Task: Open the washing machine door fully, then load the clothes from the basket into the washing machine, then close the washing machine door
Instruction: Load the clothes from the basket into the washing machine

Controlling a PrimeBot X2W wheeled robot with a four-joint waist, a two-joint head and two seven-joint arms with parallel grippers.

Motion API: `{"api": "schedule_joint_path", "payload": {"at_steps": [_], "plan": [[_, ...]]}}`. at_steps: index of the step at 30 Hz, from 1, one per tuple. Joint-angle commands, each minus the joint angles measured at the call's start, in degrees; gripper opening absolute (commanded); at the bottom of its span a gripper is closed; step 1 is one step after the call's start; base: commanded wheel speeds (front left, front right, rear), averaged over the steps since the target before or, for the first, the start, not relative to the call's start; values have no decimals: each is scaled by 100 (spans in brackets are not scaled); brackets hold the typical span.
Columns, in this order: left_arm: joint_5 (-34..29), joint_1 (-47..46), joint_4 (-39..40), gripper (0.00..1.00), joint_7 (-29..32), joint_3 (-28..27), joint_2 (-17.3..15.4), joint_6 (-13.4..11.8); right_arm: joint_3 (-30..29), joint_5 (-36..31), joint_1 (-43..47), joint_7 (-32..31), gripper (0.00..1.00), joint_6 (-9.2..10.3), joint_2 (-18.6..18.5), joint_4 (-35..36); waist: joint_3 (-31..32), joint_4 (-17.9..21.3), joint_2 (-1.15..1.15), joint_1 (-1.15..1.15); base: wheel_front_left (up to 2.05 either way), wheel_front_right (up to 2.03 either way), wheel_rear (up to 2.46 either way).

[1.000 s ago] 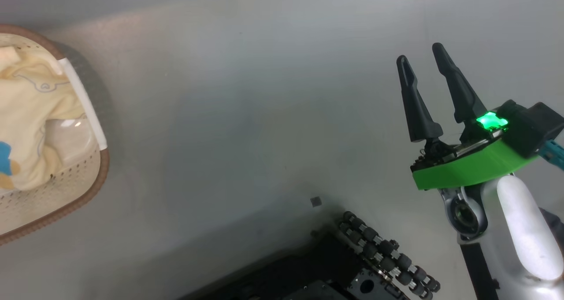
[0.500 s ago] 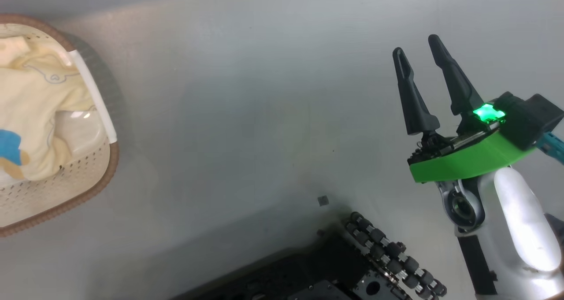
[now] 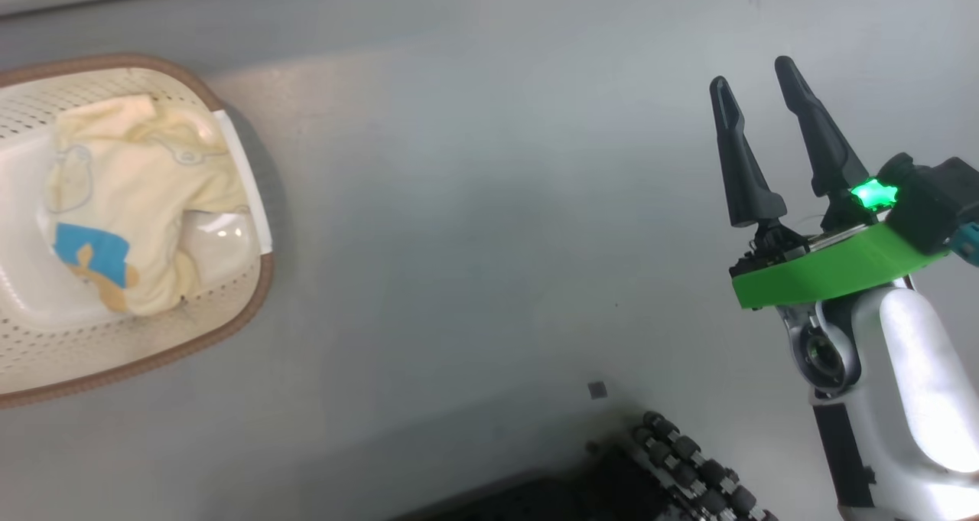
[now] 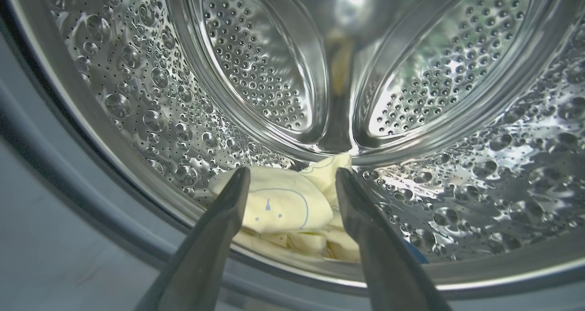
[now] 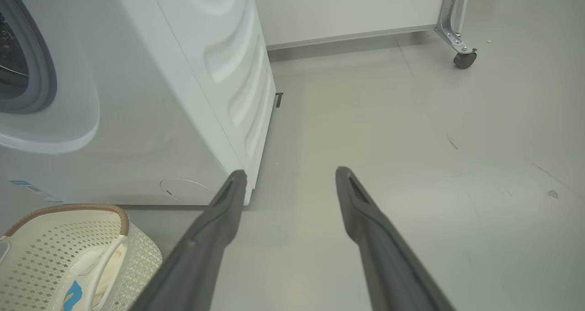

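Lying garment (image 3: 126, 200), lengthwise up head view

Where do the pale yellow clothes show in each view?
Head view: one garment lies in the basket, at left.
Left wrist view: another lies low in the steel drum, between the fingers of the open left hand.
Right wrist view: a blue-patched bit inside the basket, bottom left.
Shared landmark, head and right wrist: the basket's brown rim.

A lab-like test room: bare grey floor (image 5: 434, 142), freestanding washing machine (image 5: 151, 119) at ten o'clock, castered metal frame (image 5: 452, 14) at one o'clock.
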State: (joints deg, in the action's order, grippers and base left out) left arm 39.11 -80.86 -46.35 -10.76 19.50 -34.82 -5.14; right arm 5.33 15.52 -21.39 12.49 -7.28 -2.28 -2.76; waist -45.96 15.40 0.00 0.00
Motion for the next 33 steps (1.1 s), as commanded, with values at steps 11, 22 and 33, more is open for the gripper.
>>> {"api": "schedule_joint_path", "payload": {"at_steps": [11, 22, 33], "plan": [[98, 1459, 381, 100, -409, -308, 231, -161, -273, -260, 530, -337, 100, -21, -60, 325, 1132, -546, 0, 0, 0, 0, 0], [-632, 4052, 2381, 100, -422, -1216, 1016, -468, -636, -461, 1018, -733, 100, -21, -60, 610, 2175, -842, 0, 0, 0, 0, 0], [-1513, 6411, 3803, 100, -423, -1388, 1586, -526, -854, -688, 1535, -1144, 100, -21, -60, 906, 3111, -961, 0, 0, 0, 0, 0]]}}
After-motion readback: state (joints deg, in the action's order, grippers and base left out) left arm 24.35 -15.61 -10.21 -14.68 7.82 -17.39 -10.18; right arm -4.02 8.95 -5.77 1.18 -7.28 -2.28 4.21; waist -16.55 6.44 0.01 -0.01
